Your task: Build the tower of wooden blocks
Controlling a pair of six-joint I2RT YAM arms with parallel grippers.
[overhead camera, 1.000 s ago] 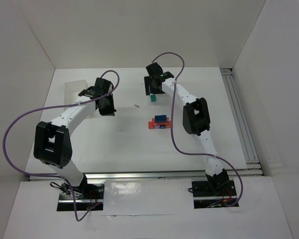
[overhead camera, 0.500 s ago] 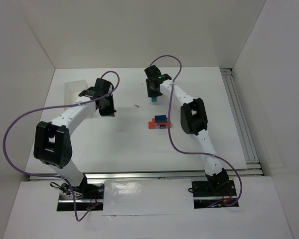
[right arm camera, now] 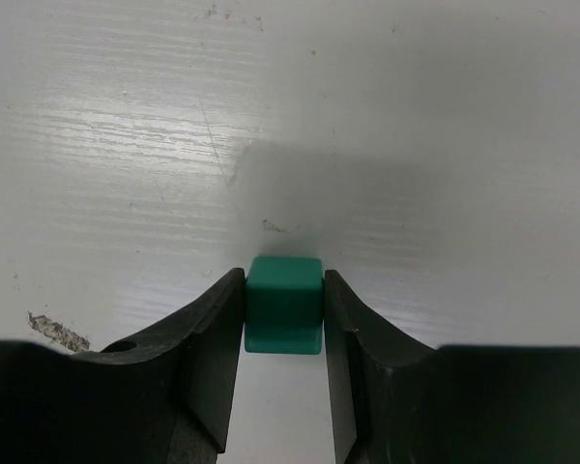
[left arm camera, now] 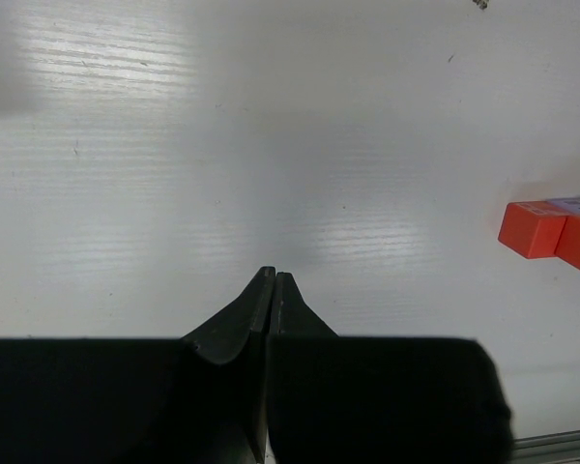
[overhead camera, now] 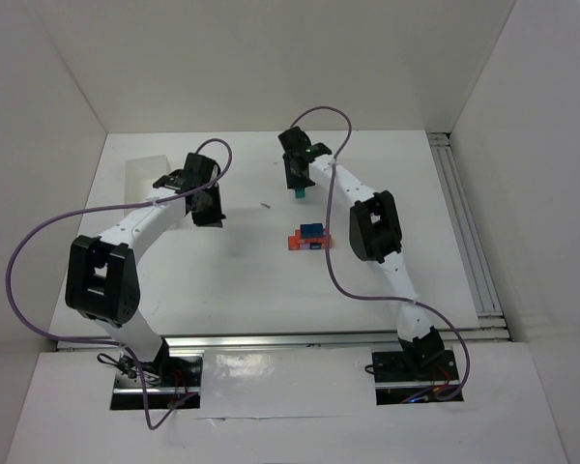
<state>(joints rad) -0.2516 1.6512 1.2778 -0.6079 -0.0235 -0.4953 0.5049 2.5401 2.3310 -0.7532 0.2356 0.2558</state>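
Observation:
A teal green wood block (right arm camera: 284,302) stands on the white table, pinched between both fingers of my right gripper (right arm camera: 284,280). From above, that block (overhead camera: 298,192) shows just under the right gripper (overhead camera: 297,184) at the back middle. The tower (overhead camera: 309,238) is a small stack nearer the arms, with red and orange cubes below and a dark blue one on top. My left gripper (left arm camera: 273,274) is shut with nothing in it and hovers over bare table. An orange-red cube (left arm camera: 532,228) of the tower shows at the right edge of the left wrist view. Seen from above, the left gripper (overhead camera: 211,215) is well left of the tower.
A white tray (overhead camera: 145,174) sits at the back left, beyond the left arm. A tiny dark speck (overhead camera: 264,205) lies between the two grippers. White walls enclose the table, and a metal rail (overhead camera: 464,232) runs along its right side.
The right gripper's fingers have closed from wide open onto the teal block and moved slightly down. The left arm has not moved.

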